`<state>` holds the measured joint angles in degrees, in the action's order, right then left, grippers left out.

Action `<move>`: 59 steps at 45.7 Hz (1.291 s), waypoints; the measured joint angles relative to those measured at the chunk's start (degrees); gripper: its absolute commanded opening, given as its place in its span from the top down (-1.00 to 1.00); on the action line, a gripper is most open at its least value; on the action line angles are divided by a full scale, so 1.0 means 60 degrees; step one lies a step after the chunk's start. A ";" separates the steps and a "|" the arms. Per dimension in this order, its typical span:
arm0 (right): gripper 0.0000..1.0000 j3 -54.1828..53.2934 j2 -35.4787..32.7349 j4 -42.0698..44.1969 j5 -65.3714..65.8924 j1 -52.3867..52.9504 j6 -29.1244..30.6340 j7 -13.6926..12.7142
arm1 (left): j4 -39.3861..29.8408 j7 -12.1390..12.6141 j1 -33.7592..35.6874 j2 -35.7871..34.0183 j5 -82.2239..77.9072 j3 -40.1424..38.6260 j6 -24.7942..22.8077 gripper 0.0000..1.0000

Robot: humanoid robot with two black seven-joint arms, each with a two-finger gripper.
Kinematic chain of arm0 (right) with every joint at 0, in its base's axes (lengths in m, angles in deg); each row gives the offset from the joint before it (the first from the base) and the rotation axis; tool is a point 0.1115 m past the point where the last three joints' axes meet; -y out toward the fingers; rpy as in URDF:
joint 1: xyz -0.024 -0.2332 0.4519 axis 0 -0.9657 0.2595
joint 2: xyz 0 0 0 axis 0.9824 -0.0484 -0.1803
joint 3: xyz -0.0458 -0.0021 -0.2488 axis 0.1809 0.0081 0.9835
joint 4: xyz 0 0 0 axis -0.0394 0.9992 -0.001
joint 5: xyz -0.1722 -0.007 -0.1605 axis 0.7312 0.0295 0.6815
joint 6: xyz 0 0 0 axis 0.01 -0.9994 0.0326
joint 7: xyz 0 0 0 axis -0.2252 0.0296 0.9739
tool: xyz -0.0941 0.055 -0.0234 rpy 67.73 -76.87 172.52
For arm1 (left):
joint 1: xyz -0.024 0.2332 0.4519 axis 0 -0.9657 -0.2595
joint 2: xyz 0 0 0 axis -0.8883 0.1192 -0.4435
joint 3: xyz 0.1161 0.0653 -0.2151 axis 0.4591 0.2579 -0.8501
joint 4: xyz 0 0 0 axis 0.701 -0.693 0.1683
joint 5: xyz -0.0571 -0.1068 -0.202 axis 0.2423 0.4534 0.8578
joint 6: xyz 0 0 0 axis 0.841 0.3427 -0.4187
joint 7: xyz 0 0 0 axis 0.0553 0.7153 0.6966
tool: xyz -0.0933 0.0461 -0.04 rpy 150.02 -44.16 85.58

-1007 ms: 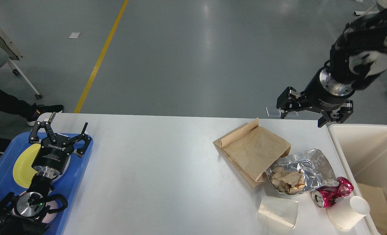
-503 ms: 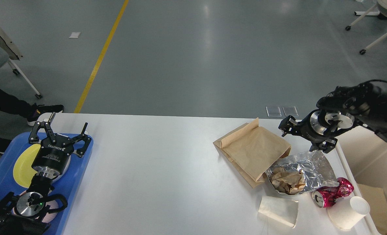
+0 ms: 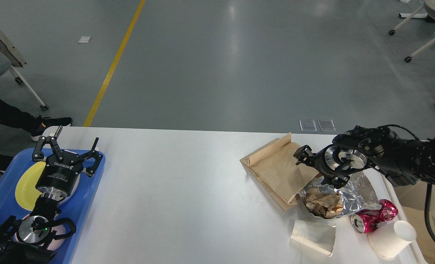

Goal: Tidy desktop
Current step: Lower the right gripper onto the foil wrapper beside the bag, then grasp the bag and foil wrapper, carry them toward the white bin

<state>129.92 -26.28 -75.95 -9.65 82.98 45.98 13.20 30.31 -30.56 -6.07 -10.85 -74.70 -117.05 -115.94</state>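
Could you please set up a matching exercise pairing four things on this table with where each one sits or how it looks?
Things:
1. brown paper bag
2. pink can
3. yellow plate
4. foil wrapper

Descriptions:
A. on the blue tray, partly hidden by the left claw
B. crushed, lying beside a tipped white paper cup
C. flat, under the right claw
D. open, with crumpled paper inside

Pairs: 1-C, 2-B, 3-A, 4-D

White desktop; matte, rounded corners; cluttered right
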 measured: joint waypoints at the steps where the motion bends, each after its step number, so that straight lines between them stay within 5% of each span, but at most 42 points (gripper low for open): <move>1: -0.97 -0.0032 0.0020 0.0002 0.0000 -0.0021 -0.0061 0.0001 | 0.0000 0.0000 0.0000 0.0000 0.0000 0.0000 0.0000 -0.93; 10: -0.92 -0.0481 0.0184 0.0090 0.0001 -0.0204 -0.0499 0.0010 | 0.0000 0.0000 0.0000 0.0000 0.0000 0.0000 0.0000 -0.93; 20: -0.37 -0.0902 0.0485 0.0507 0.0015 -0.0527 -0.0526 0.0017 | 0.0000 0.0000 0.0000 0.0000 0.0000 0.0000 0.0000 -0.93; 26: 0.03 -0.1077 0.0510 0.0463 0.0001 -0.0486 -0.0525 0.0017 | 0.0000 0.0000 0.0000 0.0000 0.0000 0.0000 0.0000 -0.93; 34: 1.00 -0.1219 0.0527 0.0379 0.0025 -0.0437 -0.0476 0.0003 | 0.0000 0.0000 0.0000 0.0000 0.0000 0.0000 0.0000 -0.93; 59: 1.00 -0.1156 0.0533 -0.0015 0.0177 -0.0318 -0.0381 -0.0297 | 0.0000 0.0000 0.0000 0.0000 0.0000 0.0000 0.0000 -0.93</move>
<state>122.98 -23.08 -76.04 -8.59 81.07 43.70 11.42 30.31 -30.56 -6.07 -10.85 -74.70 -117.05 -115.94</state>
